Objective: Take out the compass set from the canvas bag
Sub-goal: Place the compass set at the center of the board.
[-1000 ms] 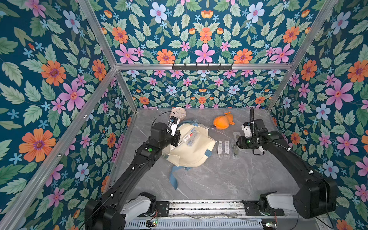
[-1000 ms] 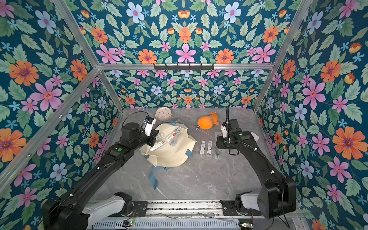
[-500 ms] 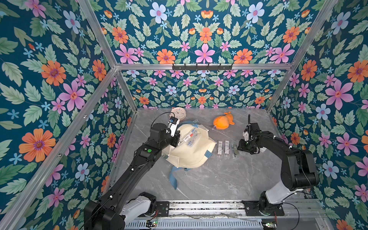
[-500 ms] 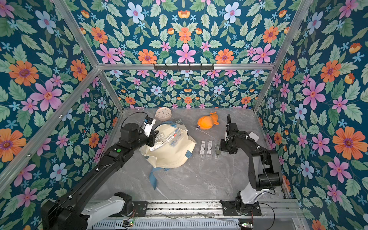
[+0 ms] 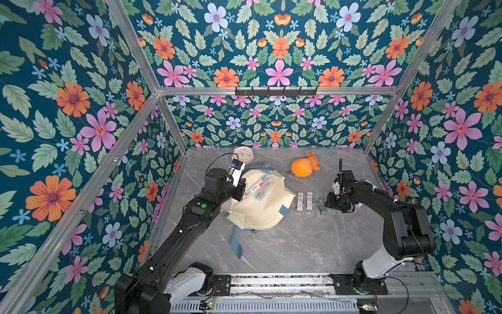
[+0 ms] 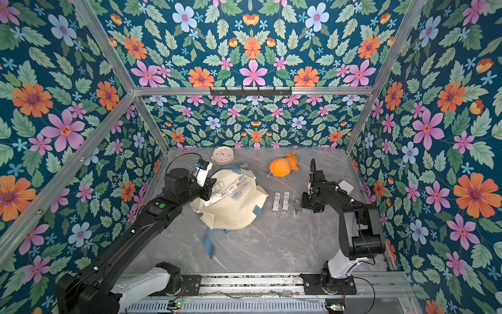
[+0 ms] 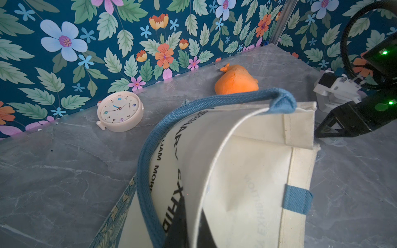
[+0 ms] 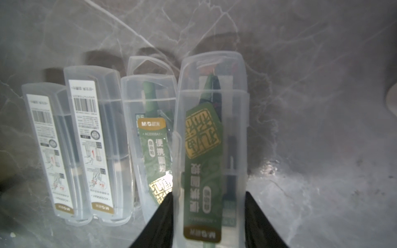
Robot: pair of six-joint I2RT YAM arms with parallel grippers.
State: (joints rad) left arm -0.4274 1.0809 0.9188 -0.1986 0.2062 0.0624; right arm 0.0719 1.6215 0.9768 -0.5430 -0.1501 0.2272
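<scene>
The cream canvas bag (image 5: 260, 209) lies slumped at mid-table, one blue handle (image 5: 236, 244) trailing toward the front. My left gripper (image 7: 193, 232) is shut on the bag's upper rim (image 7: 247, 171) and holds it raised. Two clear compass set cases (image 6: 228, 190) rest on the bag's fabric by that gripper. Right of the bag, three compass set cases (image 8: 94, 139) lie side by side on the table. My right gripper (image 8: 209, 206) is shut on another compass set (image 8: 210, 150), a clear case with a green label, at the row's right end (image 5: 336, 202).
A round cream alarm clock (image 5: 242, 155) and an orange plush toy (image 5: 304, 164) sit near the back wall. Flowered walls close in the grey marble table (image 5: 285, 244) on three sides. The arm bases' rail (image 5: 271, 282) runs along the front.
My right gripper has come down with its case toward the table at the right end of the row, its arm folding back. The left arm and bag have not moved.
</scene>
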